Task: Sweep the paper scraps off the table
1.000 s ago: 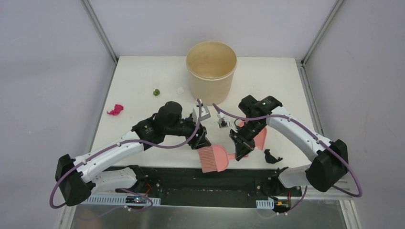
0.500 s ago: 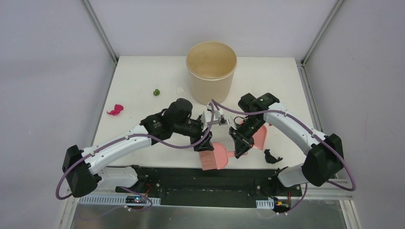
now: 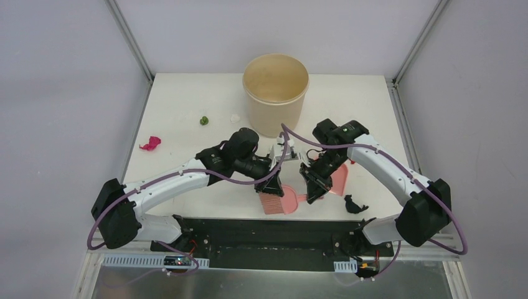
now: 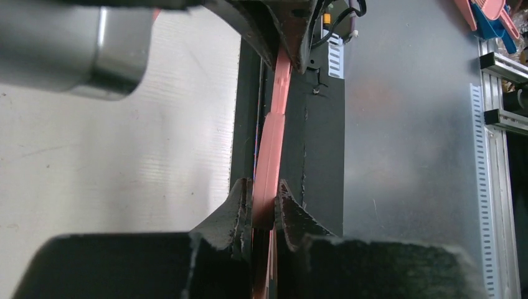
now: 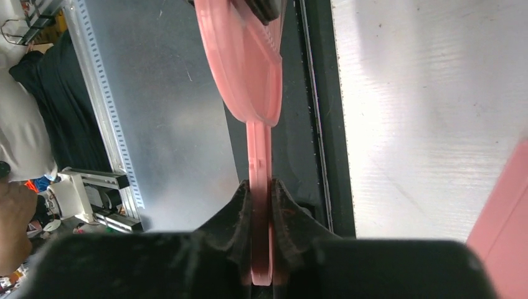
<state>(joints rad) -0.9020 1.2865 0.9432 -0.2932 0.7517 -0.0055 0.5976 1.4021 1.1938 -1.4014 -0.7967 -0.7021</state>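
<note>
The pink hand brush [image 3: 278, 203] hangs near the table's front edge between both arms. My right gripper [image 3: 313, 190] [image 5: 260, 190] is shut on its handle [image 5: 259, 156]. My left gripper [image 3: 272, 185] [image 4: 264, 196] is shut on the brush's bristle end [image 4: 272, 156], seen edge-on. The pink dustpan [image 3: 340, 177] [image 5: 505, 233] lies on the table [image 3: 187, 93] under the right arm. Paper scraps lie apart from the brush: magenta [image 3: 150, 144], green [image 3: 203, 120], white [image 3: 235, 117] and black [image 3: 355, 204].
A tall beige bucket [image 3: 276, 92] stands at the back middle, just beyond both wrists. A black strip [image 3: 261, 227] runs along the front edge, between the arm bases. Grey walls close in the left, right and back sides.
My left arm swung right to the brush and its jaws closed on the bristle end. The brush turned more on edge. The right gripper kept its hold on the handle.
</note>
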